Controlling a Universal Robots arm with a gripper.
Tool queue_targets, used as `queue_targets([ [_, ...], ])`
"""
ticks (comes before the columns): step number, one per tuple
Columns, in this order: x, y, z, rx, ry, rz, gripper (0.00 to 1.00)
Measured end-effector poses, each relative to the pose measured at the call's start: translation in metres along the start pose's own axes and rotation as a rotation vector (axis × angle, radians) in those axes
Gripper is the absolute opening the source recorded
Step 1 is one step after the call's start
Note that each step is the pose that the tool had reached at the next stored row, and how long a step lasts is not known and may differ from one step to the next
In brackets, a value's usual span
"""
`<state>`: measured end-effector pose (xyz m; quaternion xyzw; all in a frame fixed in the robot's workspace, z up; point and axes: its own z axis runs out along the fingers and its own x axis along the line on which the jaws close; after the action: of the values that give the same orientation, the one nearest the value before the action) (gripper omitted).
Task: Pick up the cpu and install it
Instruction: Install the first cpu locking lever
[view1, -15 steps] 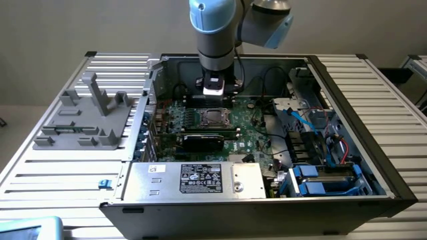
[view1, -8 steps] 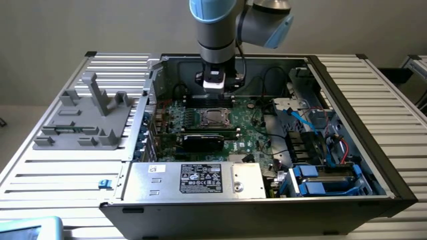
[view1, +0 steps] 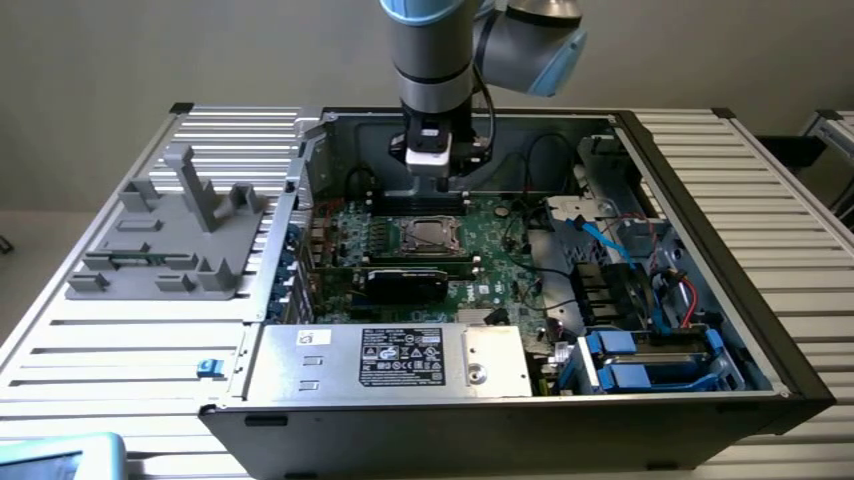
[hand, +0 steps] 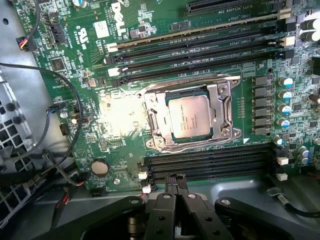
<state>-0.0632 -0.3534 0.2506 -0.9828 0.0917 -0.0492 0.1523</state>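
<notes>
The cpu (hand: 189, 116), a silver-grey square chip, lies flat inside the open metal-framed socket (hand: 223, 117) on the green motherboard (hand: 120, 110). In the exterior view the cpu (view1: 430, 235) sits mid-board inside the open computer case (view1: 694, 200). My gripper (view1: 442, 186) hangs above the board, just behind the socket and clear of the chip. Its dark fingers (hand: 167, 210) are pressed together in the wrist view, so the gripper (hand: 175, 182) is shut with nothing between them.
Black memory slots (hand: 200, 50) run on both sides of the socket. Loose black cables (hand: 60, 150) cross the board's edge. A grey plastic fixture (view1: 174, 240) stands on the slatted table at the exterior view's left. The power supply (view1: 387, 355) and blue drive bays (view1: 654, 360) fill the case front.
</notes>
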Motion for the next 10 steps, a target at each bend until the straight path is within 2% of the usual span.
queue_targets([
  [3,-0.0015,0.0003,-0.0042,-0.0039,0.0005,-0.001,0.11],
  [5,-0.0030,0.0006,-0.0050,-0.0126,0.0017,-0.002,0.11],
  [6,-0.0037,0.0007,-0.0053,-0.0215,0.0027,-0.003,0.11],
  [7,-0.0041,0.0008,-0.0054,-0.0347,0.0040,-0.004,0.11],
  [10,-0.0050,0.0009,-0.0055,-0.0876,0.0080,-0.010,0.11],
])
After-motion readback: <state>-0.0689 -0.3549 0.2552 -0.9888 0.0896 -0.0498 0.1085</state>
